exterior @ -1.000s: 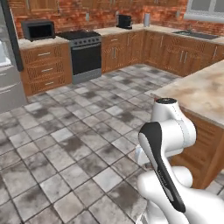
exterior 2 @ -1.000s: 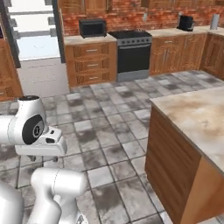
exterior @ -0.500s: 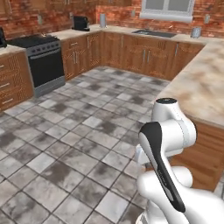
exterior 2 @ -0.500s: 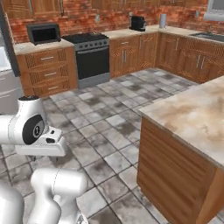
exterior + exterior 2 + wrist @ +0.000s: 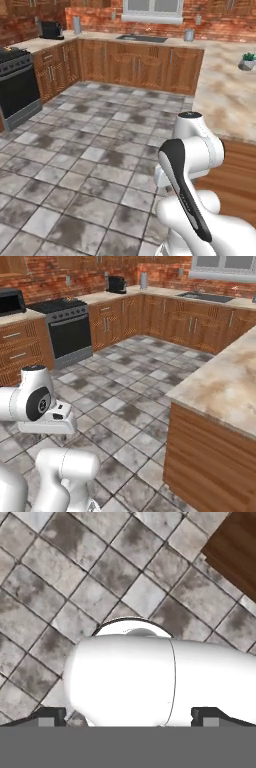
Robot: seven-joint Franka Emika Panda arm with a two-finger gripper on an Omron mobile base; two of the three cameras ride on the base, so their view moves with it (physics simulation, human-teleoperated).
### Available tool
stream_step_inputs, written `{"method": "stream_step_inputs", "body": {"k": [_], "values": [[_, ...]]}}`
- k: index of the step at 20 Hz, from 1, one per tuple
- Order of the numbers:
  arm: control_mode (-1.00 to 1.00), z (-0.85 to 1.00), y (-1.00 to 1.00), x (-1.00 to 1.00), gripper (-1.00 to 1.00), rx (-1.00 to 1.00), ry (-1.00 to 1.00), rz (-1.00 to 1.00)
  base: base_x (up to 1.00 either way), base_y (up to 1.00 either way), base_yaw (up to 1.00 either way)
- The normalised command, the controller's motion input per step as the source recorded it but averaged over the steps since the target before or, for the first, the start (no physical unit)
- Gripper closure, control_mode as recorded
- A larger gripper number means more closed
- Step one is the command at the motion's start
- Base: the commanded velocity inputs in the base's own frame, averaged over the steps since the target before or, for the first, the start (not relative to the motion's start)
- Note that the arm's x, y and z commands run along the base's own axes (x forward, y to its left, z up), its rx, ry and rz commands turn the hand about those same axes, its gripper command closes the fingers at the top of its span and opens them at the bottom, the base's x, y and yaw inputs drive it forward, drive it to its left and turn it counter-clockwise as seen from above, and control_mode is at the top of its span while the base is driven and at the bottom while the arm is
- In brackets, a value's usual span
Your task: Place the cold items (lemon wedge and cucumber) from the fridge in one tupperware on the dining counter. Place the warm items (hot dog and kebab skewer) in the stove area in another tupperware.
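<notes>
The black range of the stove area [image 5: 15, 87] [image 5: 70, 331] stands between brown wooden cabinets, at the left edge of the left base view and at upper left of the right base view. The beige marbled dining counter [image 5: 225, 100] [image 5: 227, 383] runs along the right side on its wooden base. My arm is folded close over the base, the hand pointing down at the tiled floor. In the hand view my gripper [image 5: 131, 717] is open, its two dark fingertips [image 5: 47, 716] far apart and nothing held between them.
Wall counters with a sink [image 5: 142, 38] [image 5: 207, 297] line the back under a window. A black microwave [image 5: 10, 302] sits left of the range, a black appliance [image 5: 51, 30] [image 5: 116, 284] on the corner counter, and a small potted plant [image 5: 246, 61] on the dining counter. Tiled floor [image 5: 90, 150] lies open ahead.
The whole picture has swung: the base has turned right, so the range slid left, the fridge left the frame and the sink wall came in. Arm folded, gripper open as before.
</notes>
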Motion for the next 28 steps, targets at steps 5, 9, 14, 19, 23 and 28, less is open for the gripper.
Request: {"method": "stream_step_inputs", "body": {"k": [5,9,14,19,23,28], "values": [[1.0,0.0,0.0,0.0,-1.0,0.0,0.0,0.0,0.41,1.0,-0.15],[1.0,0.0,0.0,0.0,-1.0,0.0,0.0,0.0,0.29,0.56,0.13],[1.0,0.0,0.0,0.0,-1.0,0.0,0.0,0.0,0.26,0.43,0.2],[1.0,0.0,0.0,0.0,-1.0,0.0,0.0,0.0,0.9,0.45,0.02],[1.0,0.0,0.0,0.0,-1.0,0.0,0.0,0.0,1.0,0.69,0.0],[1.0,0.0,0.0,0.0,-1.0,0.0,0.0,0.0,1.0,0.55,-0.03]]}}
